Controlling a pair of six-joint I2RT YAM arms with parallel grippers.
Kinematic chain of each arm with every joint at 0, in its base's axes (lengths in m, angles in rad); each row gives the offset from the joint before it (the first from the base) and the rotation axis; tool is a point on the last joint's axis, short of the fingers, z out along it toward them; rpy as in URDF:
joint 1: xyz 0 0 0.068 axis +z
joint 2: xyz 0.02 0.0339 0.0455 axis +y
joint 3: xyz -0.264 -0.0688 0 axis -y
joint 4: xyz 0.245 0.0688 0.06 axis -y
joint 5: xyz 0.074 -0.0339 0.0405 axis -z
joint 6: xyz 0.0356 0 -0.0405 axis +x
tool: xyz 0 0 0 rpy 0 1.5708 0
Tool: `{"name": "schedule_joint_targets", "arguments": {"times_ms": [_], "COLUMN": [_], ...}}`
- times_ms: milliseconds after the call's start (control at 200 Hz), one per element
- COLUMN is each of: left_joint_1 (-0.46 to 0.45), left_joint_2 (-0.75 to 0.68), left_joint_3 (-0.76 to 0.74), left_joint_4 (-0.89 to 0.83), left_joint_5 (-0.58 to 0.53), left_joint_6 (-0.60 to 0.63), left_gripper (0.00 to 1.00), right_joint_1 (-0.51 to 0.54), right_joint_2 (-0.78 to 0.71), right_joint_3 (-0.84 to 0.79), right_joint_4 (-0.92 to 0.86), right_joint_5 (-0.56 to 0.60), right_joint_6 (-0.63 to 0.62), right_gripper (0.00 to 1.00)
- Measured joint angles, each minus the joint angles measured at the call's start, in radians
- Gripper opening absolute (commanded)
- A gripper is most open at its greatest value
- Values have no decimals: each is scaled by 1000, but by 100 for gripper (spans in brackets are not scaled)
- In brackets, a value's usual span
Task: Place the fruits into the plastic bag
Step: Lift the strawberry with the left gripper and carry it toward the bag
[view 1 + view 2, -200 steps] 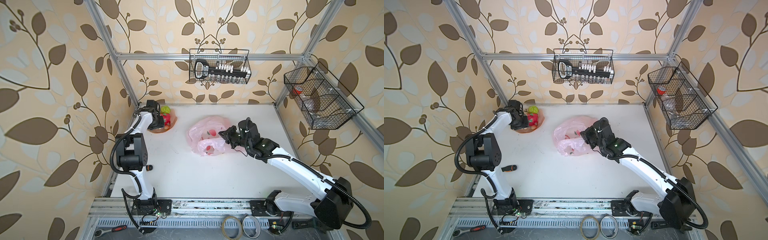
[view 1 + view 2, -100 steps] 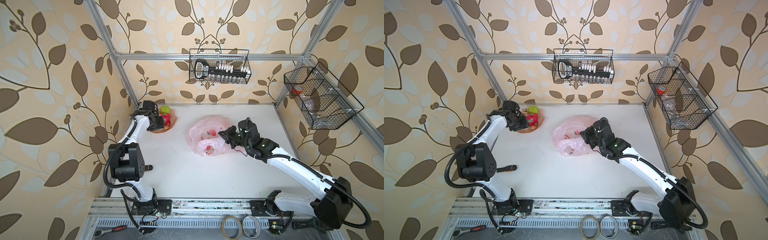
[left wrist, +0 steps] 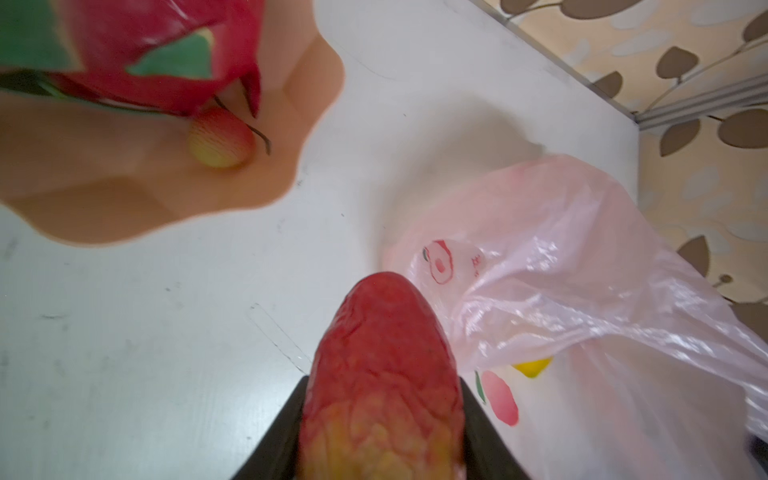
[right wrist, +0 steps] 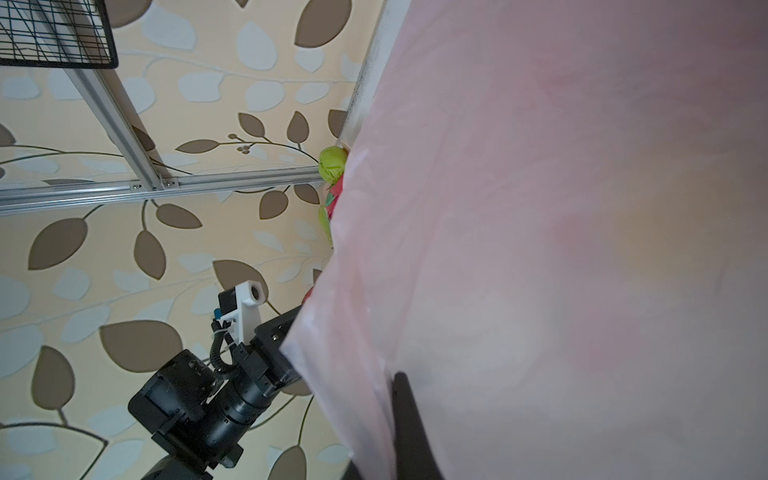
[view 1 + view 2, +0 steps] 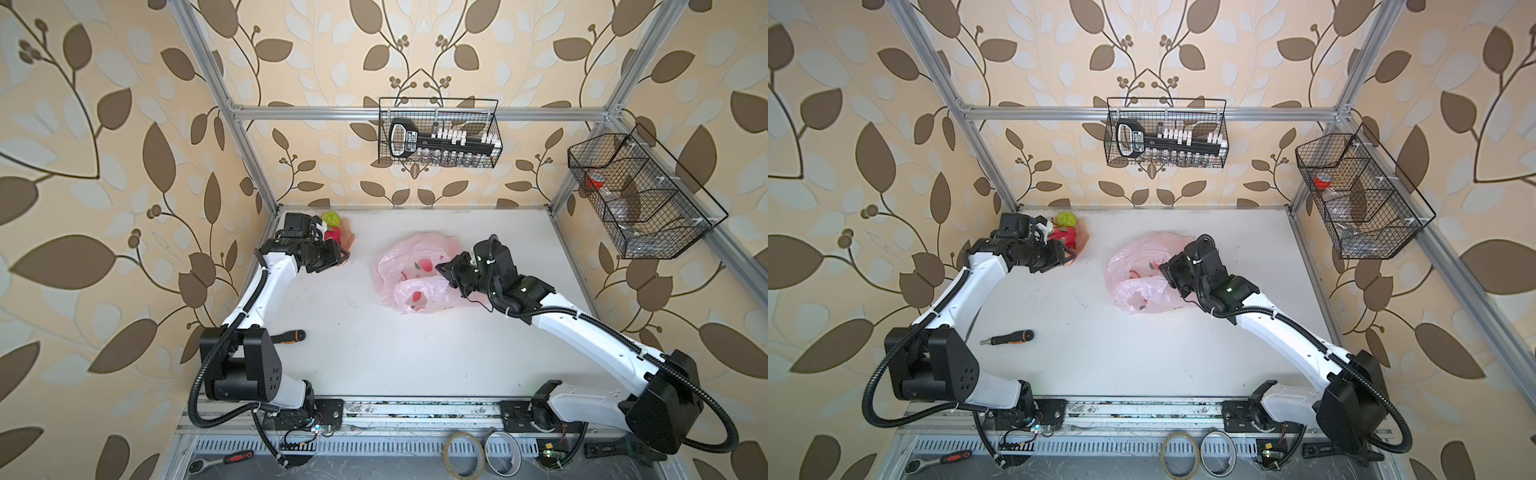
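Clamping a red fruit (image 3: 382,345) lengthwise, the left gripper (image 5: 340,257) has its two dark fingers (image 3: 282,436) pressed on either flank of it, set at a middling width. The fruit's long axis runs straight out along the fingers: yellowish end back between the jaws, rounded red tip forward toward the near edge of the plastic bag (image 3: 582,270). In both top views the gripper hangs over the table (image 5: 374,353) just beside the peach dish (image 5: 349,240), well apart from the bag. A dragon fruit (image 3: 145,50) and a small red-yellow fruit (image 3: 220,139) lie in the dish. The right gripper (image 5: 442,270) is pinched tight on the bag's edge — a yellow patch shows through the film.
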Motion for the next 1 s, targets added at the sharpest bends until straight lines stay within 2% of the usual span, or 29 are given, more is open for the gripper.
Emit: {"name": "schedule_joint_targets", "arguments": {"times_ms": [145, 345, 540, 775, 999], "left_joint_1": [-3, -35, -101, -230, -307], "left_joint_2": [-82, -183, -264, -330, -328], "left_joint_3": [-68, -130, -237, -368, -396], "left_joint_4": [49, 90, 101, 147, 209], "left_joint_5": [97, 173, 183, 164, 141], "left_joint_6": [-55, -93, -114, -199, -261], "left_gripper": [31, 31, 31, 31, 31], "right_joint_1": [0, 0, 0, 0, 3], "right_joint_2": [0, 0, 0, 0, 0], "right_joint_3": [0, 0, 0, 0, 0], "right_joint_4": [0, 0, 0, 0, 0], "right_joint_5": [0, 0, 0, 0, 0], "right_joint_6": [0, 0, 0, 0, 0], "right_gripper": [0, 0, 0, 0, 0]}}
